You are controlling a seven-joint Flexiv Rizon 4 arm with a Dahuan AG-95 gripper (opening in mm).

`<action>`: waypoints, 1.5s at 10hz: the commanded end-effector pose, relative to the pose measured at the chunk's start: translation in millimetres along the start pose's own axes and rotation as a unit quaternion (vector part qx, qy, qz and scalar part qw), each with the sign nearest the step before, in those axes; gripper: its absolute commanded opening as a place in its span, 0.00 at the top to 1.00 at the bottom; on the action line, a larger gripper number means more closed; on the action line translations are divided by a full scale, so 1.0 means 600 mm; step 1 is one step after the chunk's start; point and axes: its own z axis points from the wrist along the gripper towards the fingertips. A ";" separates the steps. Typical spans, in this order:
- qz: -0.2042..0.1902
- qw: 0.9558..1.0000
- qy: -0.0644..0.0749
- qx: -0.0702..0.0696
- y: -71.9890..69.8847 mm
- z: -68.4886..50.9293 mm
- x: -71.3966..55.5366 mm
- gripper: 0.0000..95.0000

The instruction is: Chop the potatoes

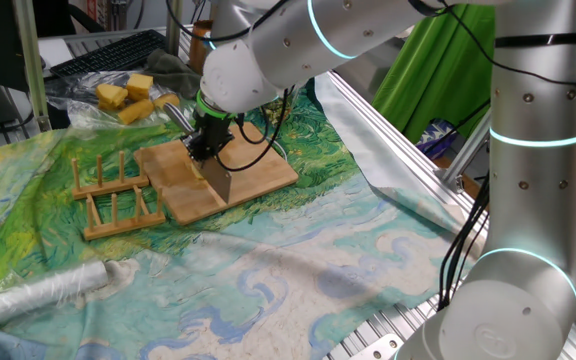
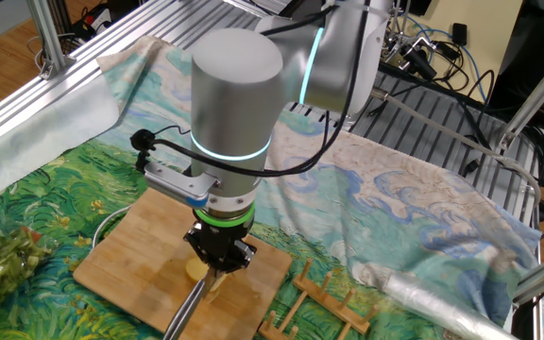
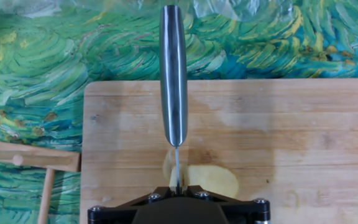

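While clamped shut on a steel-handled knife [image 3: 173, 74], the black two-finger gripper [image 3: 176, 194] points down over the pale wooden chopping board [image 3: 303, 130] — frame centre. Small pale-yellow peeled potato slices [image 3: 211, 179] lie under the blade edge, bottom centre of the hand view.

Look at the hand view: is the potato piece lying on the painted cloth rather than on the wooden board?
No. The potato piece lies on the wooden board, right under the knife.

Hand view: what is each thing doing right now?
Knife: held upright, blade edge down on the potato.
Potato: on the cutting board, partly sliced.
Cutting board: flat on the painted cloth.
Gripper: jaws shut on the knife.
Wooden rack: empty, beside the board.
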 end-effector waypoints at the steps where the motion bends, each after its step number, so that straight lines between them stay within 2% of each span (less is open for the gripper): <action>1: 0.004 1.000 0.009 -0.002 0.000 -0.011 0.003 1.00; 4: 0.008 1.000 0.015 -0.004 0.005 -0.038 0.006 1.00; 6: 0.001 1.000 0.015 -0.004 -0.001 -0.053 0.005 1.00; 8: -0.007 1.000 0.017 -0.004 -0.012 -0.057 0.003 1.00; 15: -0.029 0.999 0.016 0.003 -0.026 -0.059 -0.001 1.00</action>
